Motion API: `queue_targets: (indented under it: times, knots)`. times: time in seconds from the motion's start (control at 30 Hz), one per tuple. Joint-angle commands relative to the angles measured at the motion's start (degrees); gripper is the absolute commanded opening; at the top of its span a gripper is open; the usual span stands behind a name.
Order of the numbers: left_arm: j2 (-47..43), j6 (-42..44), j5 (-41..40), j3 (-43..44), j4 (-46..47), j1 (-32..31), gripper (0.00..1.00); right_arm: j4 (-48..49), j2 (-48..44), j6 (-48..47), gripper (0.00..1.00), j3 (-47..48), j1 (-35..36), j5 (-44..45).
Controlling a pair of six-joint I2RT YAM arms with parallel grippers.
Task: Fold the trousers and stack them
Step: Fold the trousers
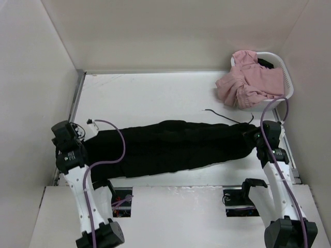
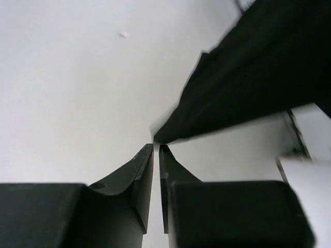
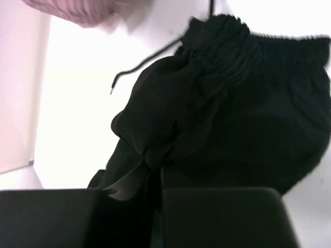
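Trousers [image 1: 170,145] stretch left-right across the white table [image 1: 155,93], waistband rightward, walls [image 1: 41,51] pale on three sides. Left wrist: left gripper [image 2: 156,148] closed, hem corner at its tips, perhaps pinched. Right wrist: right gripper [image 3: 156,170] clamps bunched waistband fabric.

Hemmed in by plain cream walls [image 1: 170,31] at 9, 12 and 3 o'clock. Floored by a white tabletop [image 1: 155,98], lit softly and evenly. Furnished at 2 o'clock with a white basket [image 1: 287,77] heaped with pink cloth [image 1: 248,80].
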Motion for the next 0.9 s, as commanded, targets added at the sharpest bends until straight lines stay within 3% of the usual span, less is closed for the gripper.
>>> queue_targets:
  times: [0.0,0.13,0.2,0.23,0.33,0.43,0.6,0.7,0.87]
  knots:
    - [-5.1,4.2,-2.6,-0.9,-20.4,-1.2,0.11,-7.1,-3.2,3.6,0.12,-2.6,-1.5,-0.4]
    - [-10.7,6.4,-4.6,-3.8,-42.2,-3.9,0.24,-12.0,-7.0,4.6,0.28,-4.5,-3.9,0.5]
    - [-12.9,6.9,-5.5,-5.3,-49.4,-5.6,0.44,-14.0,-8.3,4.1,0.62,-4.6,-5.1,1.7]
    - [-13.7,6.9,-6.6,-6.1,-51.4,-6.3,0.51,-14.5,-8.7,3.8,0.71,-4.4,-5.4,1.9]
    - [-13.9,6.5,-7.9,-5.4,-51.0,-8.6,0.59,-14.2,-7.9,1.1,1.0,-1.7,-5.0,2.0]
    - [-8.2,5.3,-6.3,-1.3,-43.7,-8.8,0.63,-12.5,-4.9,-6.1,1.0,4.2,1.2,3.9]
    - [5.0,3.4,3.7,0.8,-24.7,-7.1,0.63,-13.2,6.1,-13.5,1.0,14.5,27.4,15.0]
    - [9.6,2.7,7.4,-0.2,-15.1,-15.2,0.66,-12.7,20.1,-13.6,1.0,17.9,40.9,15.7]
    - [16.6,-4.3,10.3,-0.7,-10.8,-37.5,0.68,-7.7,33.9,-6.0,1.0,16.8,48.6,13.7]
